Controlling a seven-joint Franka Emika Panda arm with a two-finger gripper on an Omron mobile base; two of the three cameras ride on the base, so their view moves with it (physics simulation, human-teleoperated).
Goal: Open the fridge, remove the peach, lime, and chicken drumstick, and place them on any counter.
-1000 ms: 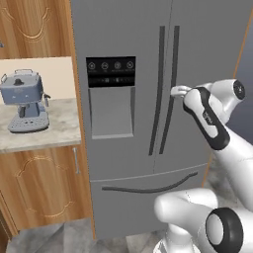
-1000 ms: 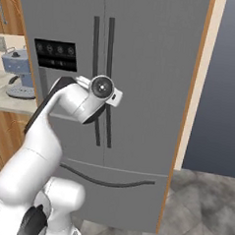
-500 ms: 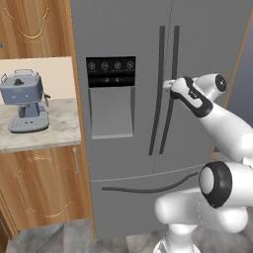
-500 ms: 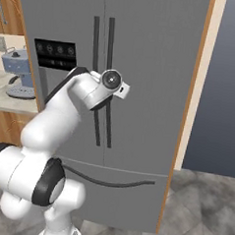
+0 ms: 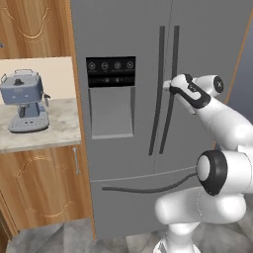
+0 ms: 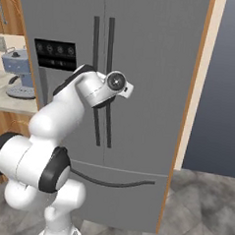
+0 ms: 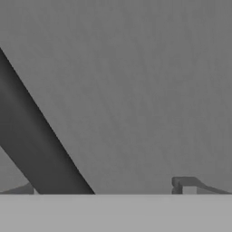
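The tall grey fridge [image 5: 128,34] stands shut, its right door's dark vertical handle [image 5: 170,94] just ahead of the spread jaws, crossing between them.

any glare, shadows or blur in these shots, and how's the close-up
Left base view: flat even light, no glare on the fridge, faint shadow beside its handles. Right base view: equally soft, the espresso machine slightly fuzzy. Hand view: grainy grey door with one handle as a dark diagonal band, its edges soft.
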